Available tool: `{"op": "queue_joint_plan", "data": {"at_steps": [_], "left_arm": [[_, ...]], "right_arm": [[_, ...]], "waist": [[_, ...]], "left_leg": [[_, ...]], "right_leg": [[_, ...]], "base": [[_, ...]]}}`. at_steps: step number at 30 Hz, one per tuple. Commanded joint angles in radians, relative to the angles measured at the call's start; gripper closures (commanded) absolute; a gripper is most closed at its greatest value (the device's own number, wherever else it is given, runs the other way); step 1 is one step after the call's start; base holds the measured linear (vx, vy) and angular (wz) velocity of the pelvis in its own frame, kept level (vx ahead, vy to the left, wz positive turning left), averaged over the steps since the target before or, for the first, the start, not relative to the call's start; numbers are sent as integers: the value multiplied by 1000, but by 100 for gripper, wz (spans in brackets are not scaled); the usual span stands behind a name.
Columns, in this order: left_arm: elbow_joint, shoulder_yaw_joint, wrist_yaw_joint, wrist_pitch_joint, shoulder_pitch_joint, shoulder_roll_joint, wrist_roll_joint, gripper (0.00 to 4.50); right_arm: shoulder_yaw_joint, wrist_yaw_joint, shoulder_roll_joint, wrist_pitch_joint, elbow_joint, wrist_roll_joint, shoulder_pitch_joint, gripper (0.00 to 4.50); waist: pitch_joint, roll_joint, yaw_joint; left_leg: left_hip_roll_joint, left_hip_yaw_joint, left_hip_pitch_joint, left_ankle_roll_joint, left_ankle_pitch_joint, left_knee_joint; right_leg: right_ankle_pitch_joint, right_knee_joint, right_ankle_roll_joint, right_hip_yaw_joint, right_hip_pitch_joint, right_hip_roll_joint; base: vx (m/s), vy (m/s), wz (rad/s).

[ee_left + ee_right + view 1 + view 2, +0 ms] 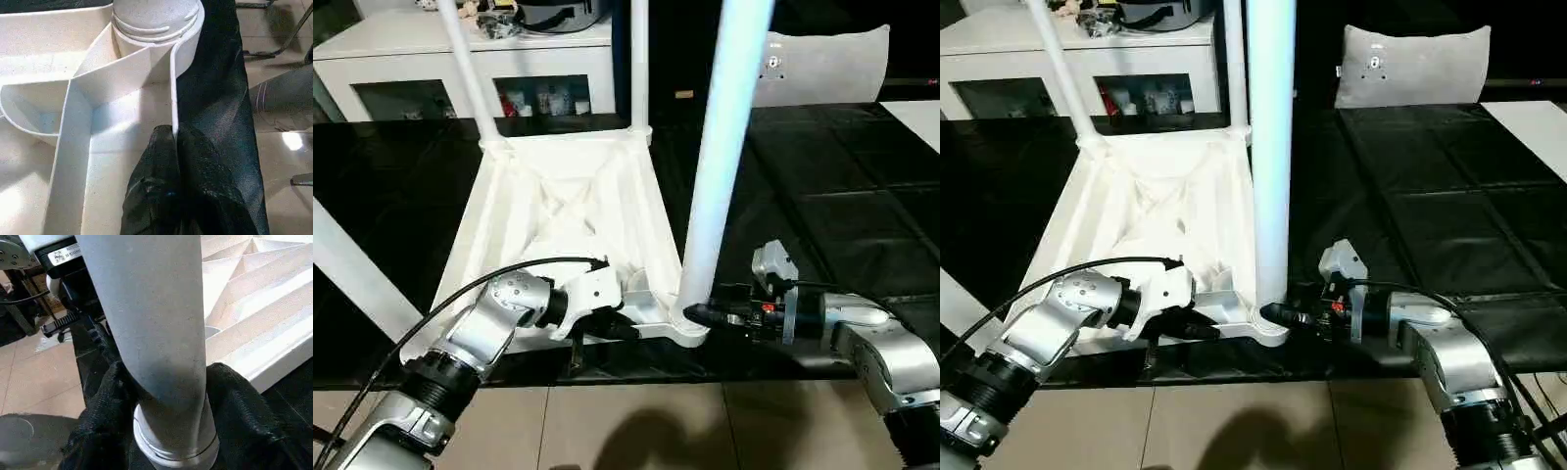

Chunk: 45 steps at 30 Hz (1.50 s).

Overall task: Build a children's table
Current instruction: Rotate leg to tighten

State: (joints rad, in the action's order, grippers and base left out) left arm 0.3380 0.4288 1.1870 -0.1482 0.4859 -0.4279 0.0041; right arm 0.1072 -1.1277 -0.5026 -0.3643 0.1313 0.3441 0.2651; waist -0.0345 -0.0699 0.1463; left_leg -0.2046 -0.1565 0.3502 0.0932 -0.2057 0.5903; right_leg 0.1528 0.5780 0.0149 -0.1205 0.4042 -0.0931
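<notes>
Lying upside down on a black mat (842, 206), the children's table (558, 211) shows its ribbed underside facing up, with its near edge close to where the mat meets the tiled floor (636, 431).

Three legs stand in corner sockets: two thin-looking ones at the far corners (470, 73) (639, 64), and one at the near right corner (724, 147), which rises close to the head camera and looks very thick. Another white leg (347, 269) slants across the left of the scene; whether it is seated in a socket cannot be told.

Left hand (175, 147): fingers pressed together, pinching the thin upright rim wall of the table top just beside the near right socket. One finger lies inside the rim and the other outside it, against the mat.

Right hand (168, 396): fingers (234, 401) set on either side of the near right leg, low on its shaft, just above the ringed collar where it enters the socket. Both fingers touch the leg, so the hand is clamped on it from the right.

Behind the table stands a low white cabinet (460, 69) with glass doors and items on top. A grey cushion (1410, 64) rests at the far edge of the mat, right of the cabinet.
</notes>
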Motion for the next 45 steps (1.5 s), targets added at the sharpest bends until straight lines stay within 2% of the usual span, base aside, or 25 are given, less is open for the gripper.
{"op": "queue_joint_plan", "data": {"at_steps": [1, 6, 9, 11, 12, 13, 15, 16, 17, 18, 20, 21, 22, 23, 24, 26, 31, 33, 36, 37, 39, 40, 42, 44, 45], "left_arm": [[-17, 34, 31, 0, 2, -1, 14, 450], [-17, 30, 32, -4, 1, 4, 12, 450], [-16, 16, -6, -45, 6, 27, 6, 450], [-4, -10, -86, -99, 19, 66, 8, 450], [-3, -11, -88, -100, 19, 67, 9, 450], [0, -24, -126, -125, 25, 90, 7, 450], [1, -34, -158, -147, 29, 109, 6, 450], [3, -42, -186, -168, 33, 128, 5, 450], [19, -65, -258, -199, 44, 169, 8, 450], [19, -65, -258, -199, 44, 169, 8, 450], [47, -92, -351, -233, 58, 225, 12, 450], [56, -95, -373, -237, 61, 240, 15, 450], [59, -95, -380, -238, 62, 246, 17, 450], [62, -94, -386, -238, 63, 253, 21, 450], [65, -86, -384, -225, 63, 251, 30, 450], [63, -78, -379, -214, 62, 241, 41, 450], [61, -65, -349, -178, 59, 206, 50, 450], [57, -63, -334, -172, 54, 190, 53, 450], [55, -64, -330, -172, 50, 182, 54, 450], [54, -64, -326, -171, 48, 179, 54, 450], [42, -53, -276, -151, 38, 150, 49, 450], [38, -41, -241, -132, 35, 129, 45, 450], [34, -32, -215, -116, 33, 115, 43, 450], [31, -19, -159, -62, 30, 81, 40, 450], [31, -19, -159, -62, 30, 81, 40, 450]], "right_arm": [[13, -24, 2, -8, -2, 13, 5, 260], [16, -29, 4, -14, -17, 18, -10, 262], [6, 60, 40, -34, -46, 11, -26, 262], [-6, 201, 91, -60, -52, -31, -28, 262], [-7, 204, 92, -61, -52, -32, -28, 262], [-15, 277, 121, -82, -48, -52, -27, 262], [-19, 327, 141, -96, -46, -67, -29, 262], [-24, 369, 159, -105, -45, -79, -30, 262], [-40, 465, 201, -121, -37, -107, -27, 262], [-40, 465, 201, -121, -37, -107, -27, 262], [-60, 584, 256, -135, -23, -140, -21, 262], [-64, 609, 273, -123, -18, -146, -21, 262], [-67, 615, 281, -117, -17, -143, -21, 227], [-73, 619, 292, -107, -16, -133, -23, 193], [-83, 616, 298, -95, -22, -119, -27, 193], [-96, 612, 301, -98, -36, -100, -33, 181], [-98, 545, 254, -87, -58, -84, -47, 134], [-106, 499, 218, -69, -60, -78, -52, 105], [-113, 467, 192, -55, -64, -75, -57, 97], [-115, 451, 180, -50, -67, -73, -59, 97], [-119, 362, 111, -35, -76, -55, -64, 66], [-118, 314, 75, -28, -74, -47, -61, 60], [-115, 285, 57, -23, -73, -43, -57, 49], [-98, 188, 13, -13, -73, -30, -45, 49], [-98, 188, 13, -13, -73, -30, -45, 49]], "waist": [[62, 19, -3], [63, 19, -3], [62, 18, -4], [58, 19, -7], [58, 19, -7], [52, 20, -15], [51, 19, -23], [50, 19, -32], [49, 12, -39], [47, 15, -44], [49, 18, -48], [49, 14, -53], [50, 17, -57], [51, 10, -58], [52, 13, -58], [53, 12, -58], [59, 9, -50], [59, 12, -47], [56, 12, -49], [55, 15, -49], [55, 13, -48], [55, 19, -46], [54, 17, -47], [55, 21, -46], [55, 19, -45]], "left_leg": [[-22, -5, 7, -75, -135, -66], [-22, -4, 8, -76, -125, -65], [-23, -5, 8, -74, -121, -65], [-19, -3, 6, -57, -152, -69], [-19, -3, 6, -57, -152, -69], [-13, -5, 6, -39, -183, -71], [-9, -3, 2, -30, -210, -72], [-8, -2, 5, -30, -223, -73], [-6, -2, 3, -30, -235, -71], [-4, -3, 3, -31, -237, -71], [-1, -1, 4, -27, -235, -69], [0, -1, 5, -30, -237, -69], [2, -1, 2, -33, -241, -67], [2, 0, 5, -36, -240, -68], [1, 1, 7, -43, -239, -69], [-2, 2, 8, -50, -229, -71], [-10, 2, 14, -63, -172, -70], [-10, 1, 14, -66, -165, -70], [-10, -1, 14, -67, -175, -71], [-10, -1, 13, -68, -181, -71], [-11, -1, 12, -71, -184, -70], [-12, 0, 14, -79, -184, -71], [-12, -1, 13, -83, -178, -70], [-11, -1, 13, -88, -177, -68], [-12, -1, 12, -90, -177, -68]], "right_leg": [[333, -64, 142, 51, -58, -57], [318, -62, 143, 51, -59, -56], [311, -62, 147, 52, -58, -56], [371, -70, 129, 48, -58, -57], [371, -70, 129, 48, -58, -57], [450, -81, 98, 44, -56, -55], [516, -91, 68, 40, -54, -56], [531, -95, 53, 38, -54, -54], [541, -98, 48, 36, -49, -53], [547, -103, 44, 34, -49, -50], [555, -105, 34, 30, -50, -50], [556, -109, 28, 29, -49, -49], [558, -111, 24, 28, -48, -49], [552, -108, 26, 29, -49, -51], [542, -109, 23, 28, -51, -50], [512, -105, 32, 32, -51, -50], [367, -83, 87, 42, -59, -51], [367, -81, 94, 42, -61, -53], [398, -85, 90, 42, -60, -53], [408, -87, 87, 41, -60, -53], [418, -88, 85, 41, -60, -53], [417, -87, 81, 42, -62, -53], [413, -86, 83, 44, -59, -53], [419, -85, 90, 42, -60, -53], [418, -84, 92, 42, -59, -54]], "base": [[0, 0, 0], [0, 0, 0], [0, 0, 0], [0, 0, 0], [0, 0, 0], [0, 0, 0], [0, 0, 0], [0, 0, 0], [0, 0, 0], [0, 0, 0], [0, 0, 0], [0, 0, 0], [0, 0, 0], [0, 0, 0], [0, 0, 0], [0, 0, 0], [0, 0, 0], [0, 0, 0], [0, 0, 0], [0, 0, 0], [0, 0, 0], [0, 0, 0], [0, 0, 0], [0, 0, 0], [0, 0, 0]]}}
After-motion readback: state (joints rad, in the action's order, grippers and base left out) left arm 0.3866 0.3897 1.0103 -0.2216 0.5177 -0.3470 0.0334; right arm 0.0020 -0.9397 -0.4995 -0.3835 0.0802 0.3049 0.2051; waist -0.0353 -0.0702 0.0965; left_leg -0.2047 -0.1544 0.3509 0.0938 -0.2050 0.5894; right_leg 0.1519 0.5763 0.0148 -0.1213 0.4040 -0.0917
